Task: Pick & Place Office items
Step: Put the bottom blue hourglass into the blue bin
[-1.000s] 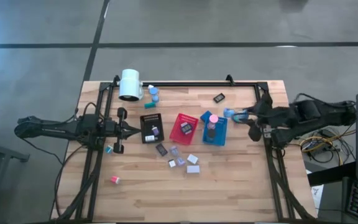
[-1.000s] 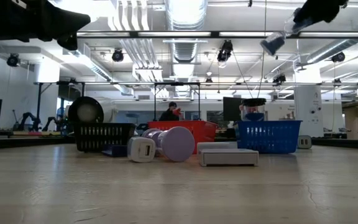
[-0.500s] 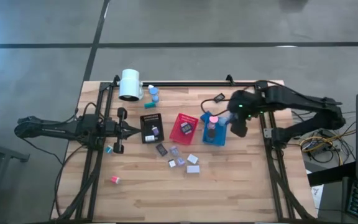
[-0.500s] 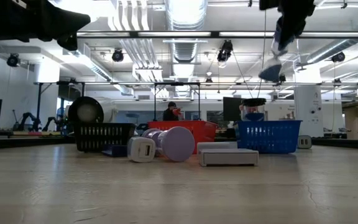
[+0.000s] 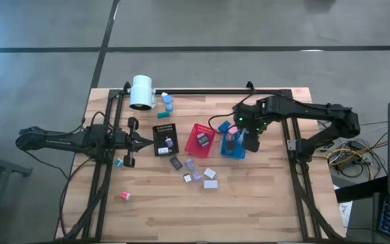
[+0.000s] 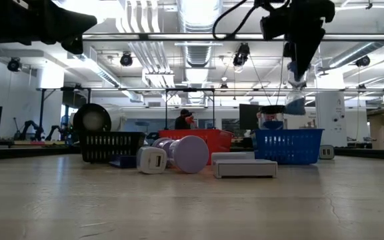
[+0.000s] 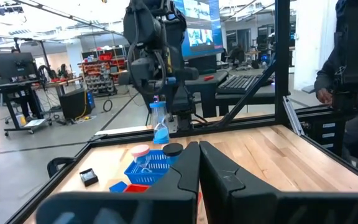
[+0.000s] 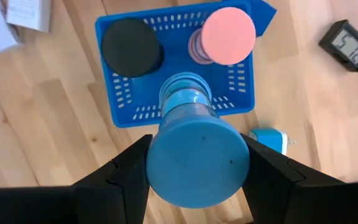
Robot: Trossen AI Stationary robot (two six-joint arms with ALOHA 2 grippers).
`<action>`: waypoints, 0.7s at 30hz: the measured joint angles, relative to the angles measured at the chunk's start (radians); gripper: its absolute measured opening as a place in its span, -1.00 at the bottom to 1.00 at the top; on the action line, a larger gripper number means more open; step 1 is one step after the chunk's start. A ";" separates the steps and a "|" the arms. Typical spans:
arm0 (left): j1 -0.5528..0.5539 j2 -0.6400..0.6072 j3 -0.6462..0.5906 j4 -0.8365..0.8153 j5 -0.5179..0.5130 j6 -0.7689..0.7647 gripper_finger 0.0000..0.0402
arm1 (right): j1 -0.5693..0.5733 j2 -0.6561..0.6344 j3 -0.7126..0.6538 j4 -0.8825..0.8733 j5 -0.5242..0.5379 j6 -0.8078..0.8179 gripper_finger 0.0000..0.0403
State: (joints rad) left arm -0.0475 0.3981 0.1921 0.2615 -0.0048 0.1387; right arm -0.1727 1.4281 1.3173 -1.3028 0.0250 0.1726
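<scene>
Right tool (image 8: 197,163) grips; left tool (image 5: 143,141) closed.

- Blue-capped clear bottle (image 8: 196,134), upright, hanging over the blue tray (image 8: 122,106), clamped between dark fingers (image 8: 129,171).
- Pink-capped item (image 8: 229,35) and black round cap (image 8: 131,46) standing inside that tray.
- Small blue block (image 8: 270,140) on the wood just beside the tray.
- Black clock-like piece (image 8: 348,44) lying flat, apart from the tray.
- White block (image 5: 210,184) and lavender pieces (image 5: 190,165) loose near mid-table.
- Small pink bit (image 5: 124,196) alone near the front edge.
</scene>
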 joint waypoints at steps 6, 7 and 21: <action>0.000 0.000 0.000 0.000 0.000 0.000 -0.94 | -0.023 0.076 -0.005 0.005 0.001 -0.022 -0.04; 0.000 0.000 0.000 0.000 0.000 0.000 -0.94 | -0.027 0.088 -0.005 0.008 0.001 -0.027 -0.04; 0.000 0.000 0.000 -0.001 0.000 0.000 -0.94 | -0.039 0.191 -0.013 0.063 0.002 -0.024 -0.04</action>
State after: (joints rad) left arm -0.0475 0.3981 0.1921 0.2610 -0.0048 0.1383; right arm -0.2115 1.6193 1.3045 -1.2399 0.0265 0.1487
